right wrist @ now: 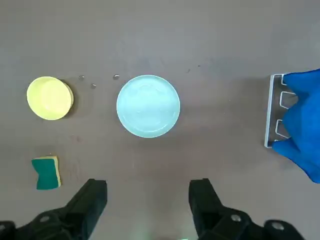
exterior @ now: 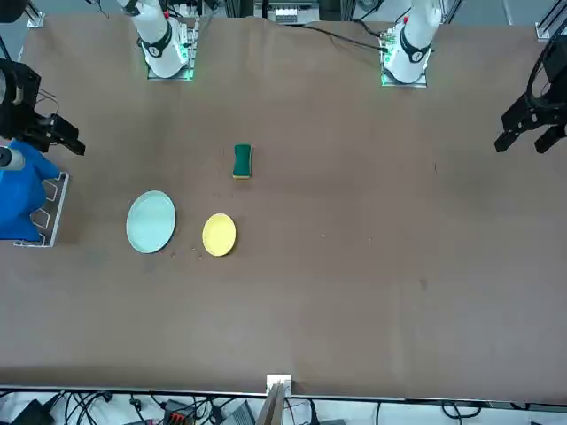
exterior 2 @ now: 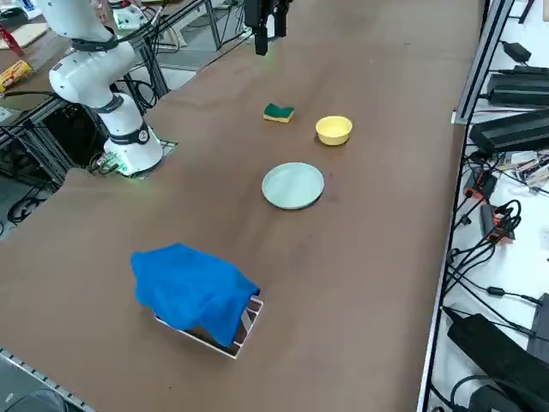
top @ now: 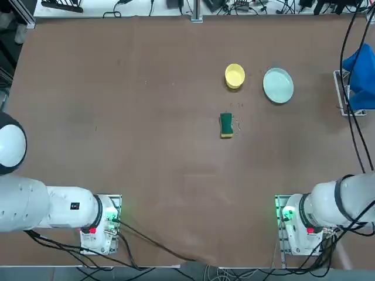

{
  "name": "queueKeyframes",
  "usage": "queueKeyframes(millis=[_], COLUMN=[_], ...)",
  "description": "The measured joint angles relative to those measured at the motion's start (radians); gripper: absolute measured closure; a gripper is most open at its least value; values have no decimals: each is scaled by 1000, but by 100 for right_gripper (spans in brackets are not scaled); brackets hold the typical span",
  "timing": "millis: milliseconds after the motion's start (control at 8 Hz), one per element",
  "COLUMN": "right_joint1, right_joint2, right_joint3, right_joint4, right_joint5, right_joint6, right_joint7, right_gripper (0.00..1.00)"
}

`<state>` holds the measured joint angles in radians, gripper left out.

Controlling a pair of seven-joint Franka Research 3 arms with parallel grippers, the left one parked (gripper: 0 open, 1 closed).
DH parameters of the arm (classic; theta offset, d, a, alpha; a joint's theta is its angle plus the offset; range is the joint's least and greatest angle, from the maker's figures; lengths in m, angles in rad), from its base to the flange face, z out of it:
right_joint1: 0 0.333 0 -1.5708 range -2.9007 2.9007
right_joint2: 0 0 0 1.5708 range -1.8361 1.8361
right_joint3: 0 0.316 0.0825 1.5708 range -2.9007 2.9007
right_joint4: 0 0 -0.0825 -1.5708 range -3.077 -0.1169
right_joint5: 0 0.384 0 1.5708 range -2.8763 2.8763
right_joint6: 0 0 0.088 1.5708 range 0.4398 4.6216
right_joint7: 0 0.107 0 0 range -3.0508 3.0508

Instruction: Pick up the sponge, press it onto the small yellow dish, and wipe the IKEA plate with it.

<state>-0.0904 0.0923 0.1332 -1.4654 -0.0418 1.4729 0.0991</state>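
Note:
The sponge [top: 226, 125] [exterior: 242, 162] [exterior 2: 279, 112] [right wrist: 46, 172], dark green over yellow foam, lies flat on the brown table. Beyond it sits the small yellow dish [top: 234, 76] [exterior: 219, 235] [exterior 2: 334, 130] [right wrist: 49, 97]. The pale blue-green IKEA plate [top: 278, 85] [exterior: 151, 221] [exterior 2: 292, 185] [right wrist: 148, 105] rests beside the dish, toward my right side. My right gripper [right wrist: 147, 200] [exterior: 64, 135] hangs high above the table's right part, open and holding nothing. In the wrist view the plate lies between its two fingers and the sponge off to one side.
A blue cloth [top: 360, 76] [exterior: 18, 195] [exterior 2: 193, 292] [right wrist: 300, 120] drapes over a white wire rack [right wrist: 274, 112] near the table's right edge. A few small specks [right wrist: 116, 76] lie on the table between dish and plate. Cables run along the far edge.

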Motion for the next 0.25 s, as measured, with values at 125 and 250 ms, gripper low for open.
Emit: queueKeyframes(millis=[125,250], right_joint1=[0,0], right_joint2=[0,0], right_joint3=[0,0], right_joint4=[0,0], right_joint5=[0,0], right_joint6=[0,0], right_joint7=[0,0], right_gripper=[0,0])
